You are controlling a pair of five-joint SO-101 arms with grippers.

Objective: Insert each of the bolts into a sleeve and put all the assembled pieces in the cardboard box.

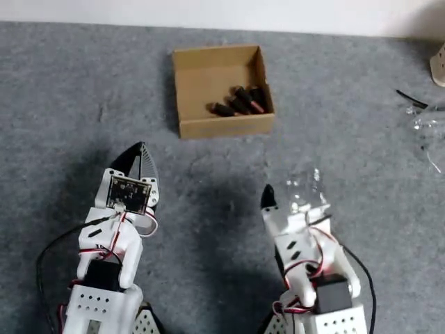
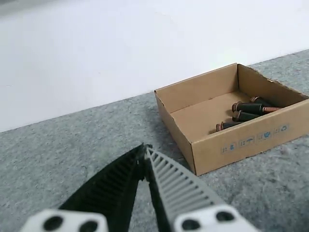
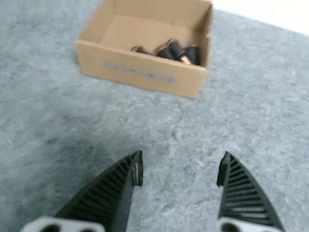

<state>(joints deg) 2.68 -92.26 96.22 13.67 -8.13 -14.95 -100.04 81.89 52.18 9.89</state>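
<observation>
The cardboard box (image 1: 222,127) stands open on the grey carpet at the far middle. Several assembled pieces (image 1: 240,103), black sleeves with copper bolts in them, lie in its right half. My left gripper (image 1: 142,147) is shut and empty, on the near left side, well short of the box. The left wrist view has its tips (image 2: 145,151) closed together, with the box (image 2: 251,145) and pieces (image 2: 246,113) beyond. My right gripper (image 1: 292,182) stands open and empty, nearer than the box and to its right. In the right wrist view its spread fingers (image 3: 181,166) frame bare carpet before the box (image 3: 140,72) and pieces (image 3: 171,50).
Clear plastic bits and a black wire (image 1: 421,118) lie at the right edge of the carpet. A pale object (image 1: 439,66) sits at the far right corner. A white wall (image 2: 120,48) runs behind the box.
</observation>
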